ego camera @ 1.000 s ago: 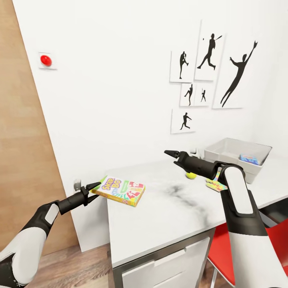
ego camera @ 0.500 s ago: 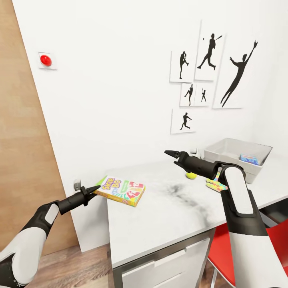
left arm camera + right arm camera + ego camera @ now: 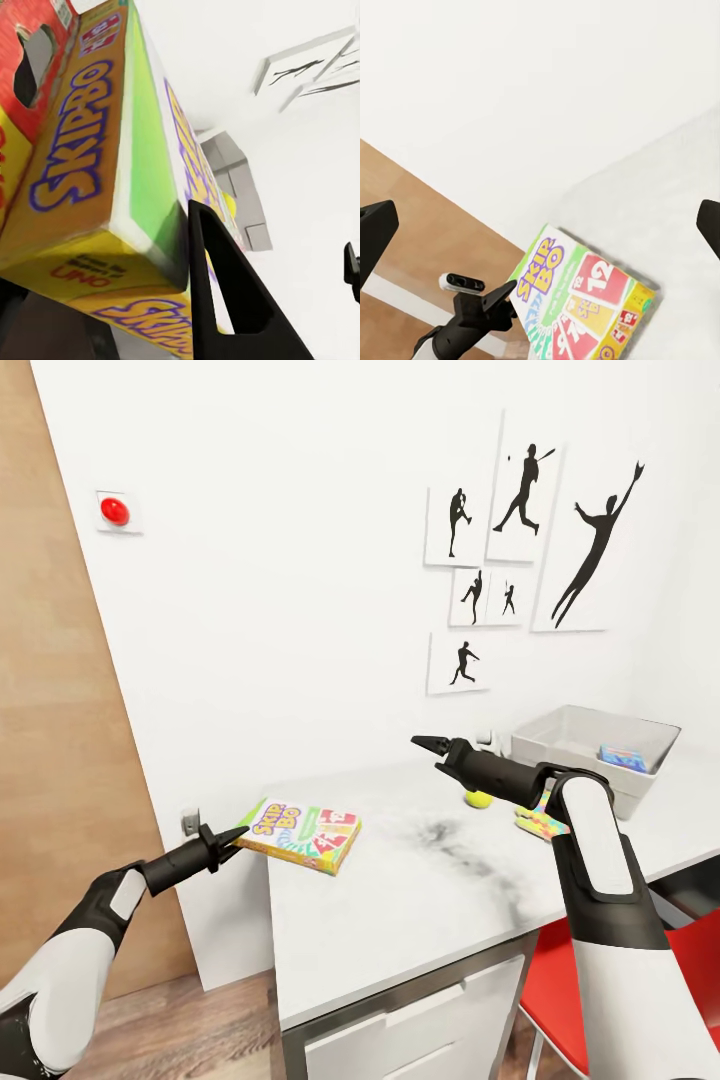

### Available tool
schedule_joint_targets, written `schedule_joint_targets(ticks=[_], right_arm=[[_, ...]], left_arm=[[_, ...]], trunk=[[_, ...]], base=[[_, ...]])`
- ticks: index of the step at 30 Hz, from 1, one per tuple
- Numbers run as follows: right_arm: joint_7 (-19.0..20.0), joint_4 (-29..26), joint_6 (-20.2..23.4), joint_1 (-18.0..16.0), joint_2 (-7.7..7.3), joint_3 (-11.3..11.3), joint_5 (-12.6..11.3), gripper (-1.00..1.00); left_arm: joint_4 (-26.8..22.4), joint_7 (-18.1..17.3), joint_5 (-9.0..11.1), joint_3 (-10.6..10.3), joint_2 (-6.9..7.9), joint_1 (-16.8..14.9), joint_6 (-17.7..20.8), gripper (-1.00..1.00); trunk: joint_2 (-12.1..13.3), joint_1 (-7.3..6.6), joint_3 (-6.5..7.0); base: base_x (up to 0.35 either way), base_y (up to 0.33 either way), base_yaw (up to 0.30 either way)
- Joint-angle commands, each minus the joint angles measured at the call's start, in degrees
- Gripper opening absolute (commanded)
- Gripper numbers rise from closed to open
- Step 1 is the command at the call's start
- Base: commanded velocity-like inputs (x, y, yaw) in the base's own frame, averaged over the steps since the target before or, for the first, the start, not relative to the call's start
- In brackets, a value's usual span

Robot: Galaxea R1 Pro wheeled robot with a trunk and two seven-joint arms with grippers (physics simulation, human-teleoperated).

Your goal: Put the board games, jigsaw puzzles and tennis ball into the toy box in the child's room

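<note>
Fingers of the left end effector [image 3: 232, 838] pinch the near corner of the board game [image 3: 302, 836], which rests on the surface [image 3: 420, 900] at its left edge. Its long axis runs toward three o'clock, where the toy box [image 3: 590, 755] sits well apart. The right end effector [image 3: 428, 746] hovers spread and empty, nearer the tennis ball [image 3: 478, 798] and the jigsaw puzzle [image 3: 540, 822].

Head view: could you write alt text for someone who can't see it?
The robot's left claw grips the corner of a Skip-Bo board game at the edge of the white table. Its right claw hovers above, near a tennis ball and grey toy box.
</note>
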Motion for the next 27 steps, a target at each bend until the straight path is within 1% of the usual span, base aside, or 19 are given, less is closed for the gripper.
schedule_joint_targets(ticks=[1, 15, 19, 24, 27], right_arm=[[-0.58, -0.04, 0.17, -0.04, 0.00, -0.04, -0.60, 1.00], [-0.58, -0.06, 0.17, -0.03, -0.41, 0.00, -0.60, 1.00], [-0.58, -0.06, 0.17, 0.00, -0.86, 0.04, -0.60, 1.00], [-0.58, -0.06, 0.17, 0.06, -1.08, 0.03, -0.60, 1.00], [-0.49, -0.06, 0.17, -0.08, -1.52, -0.01, -0.65, 1.00]], left_arm=[[0.09, -0.03, -1.12, -0.21, 0.01, -0.02, -0.35, -1.00], [0.09, -0.23, -1.11, -0.24, 0.02, -0.03, -0.21, -1.00], [0.09, -0.30, -1.10, -0.24, 0.02, -0.08, -0.18, -1.00], [0.09, -0.39, -1.09, -0.35, 0.11, -0.08, -0.08, -1.00], [0.09, -0.40, -1.04, -0.54, 0.26, -0.07, 0.40, -1.00]], trunk=[[0.37, -0.22, 0.11], [5.99, -3.30, 2.62], [7.59, -4.18, 3.34], [9.60, -5.28, 4.24], [10.80, -5.93, 4.77]], base=[[0.000, 0.000, 0.000], [0.000, 0.000, 0.000], [0.000, 0.000, 0.000], [0.000, 0.000, 0.000], [0.000, 0.000, 0.000]])
